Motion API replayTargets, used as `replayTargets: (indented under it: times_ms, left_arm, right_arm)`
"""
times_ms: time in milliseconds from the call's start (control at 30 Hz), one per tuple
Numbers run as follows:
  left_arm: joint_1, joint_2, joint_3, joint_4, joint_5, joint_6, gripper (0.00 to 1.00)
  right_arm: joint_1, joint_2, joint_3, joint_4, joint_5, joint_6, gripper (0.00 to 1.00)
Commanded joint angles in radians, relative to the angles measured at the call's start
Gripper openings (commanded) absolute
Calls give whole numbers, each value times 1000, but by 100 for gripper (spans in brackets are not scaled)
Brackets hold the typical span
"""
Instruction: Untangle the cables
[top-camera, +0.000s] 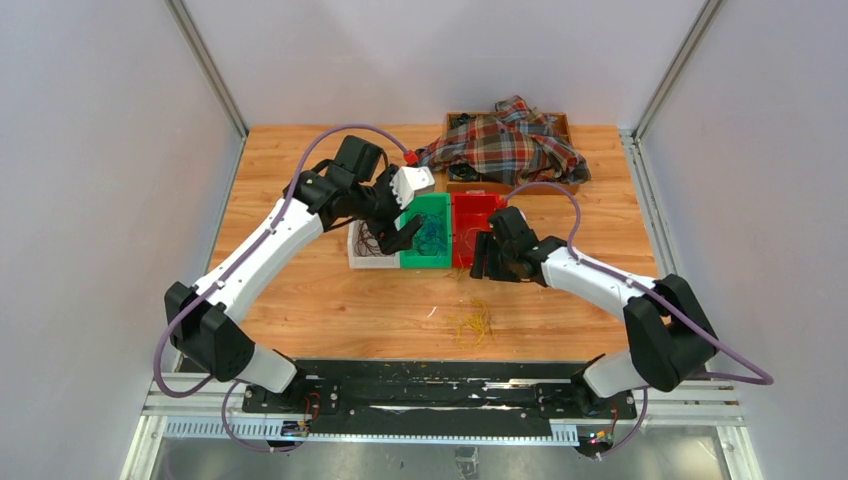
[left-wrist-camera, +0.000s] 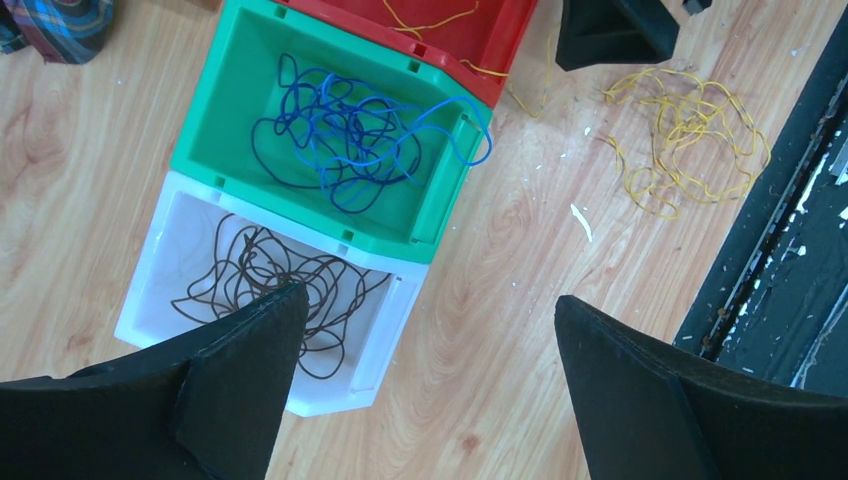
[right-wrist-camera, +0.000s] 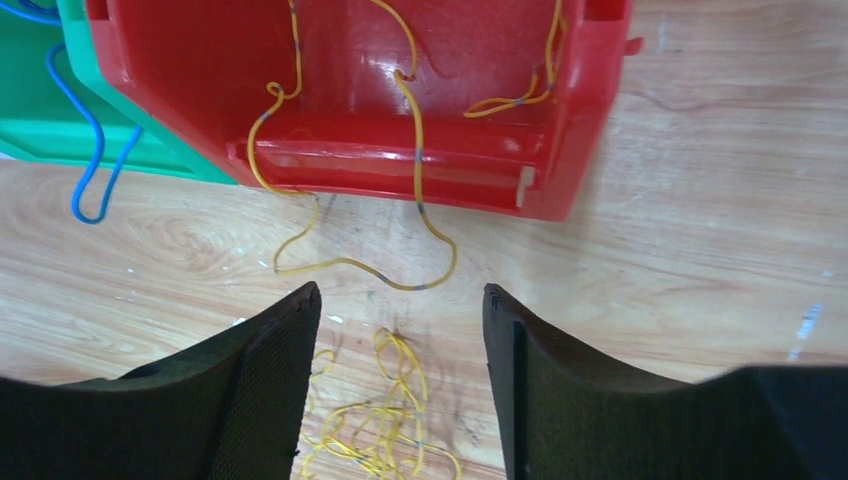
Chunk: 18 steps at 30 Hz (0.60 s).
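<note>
No readable text, label, brand, number or sign (in any of the three views)

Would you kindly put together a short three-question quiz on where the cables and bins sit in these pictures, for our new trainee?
1. True or false: a yellow cable hangs over the front edge of the red bin onto the table.
2. Which bin holds the blue cables? A. white B. green C. red
3. Fill in: the left gripper and the right gripper both stand ___, holding nothing.

Key
1. True.
2. B, the green bin.
3. Open.
</note>
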Motion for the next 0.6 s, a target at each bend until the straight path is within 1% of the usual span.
replayTargets:
  times_ms: [0, 133, 267, 500, 567]
  left_arm:
    - [10, -35, 6, -2, 18, 12, 98]
    - [11, -38, -5, -2, 17, 16, 98]
    - [11, -41, -8, -2, 20, 15, 98]
    - [11, -43, -7, -2, 23, 12, 98]
    - [11, -42, -7, -3, 23, 10, 98]
  right_arm:
    - [-6, 26, 13, 87, -52, 81, 58]
    - [-7, 42, 14, 126, -62, 109, 48]
    - [-13, 45, 10, 156, -76, 128, 44]
    - [-21, 55, 2, 183, -49, 148, 37]
    - [-27, 59, 6, 203, -39, 149, 34]
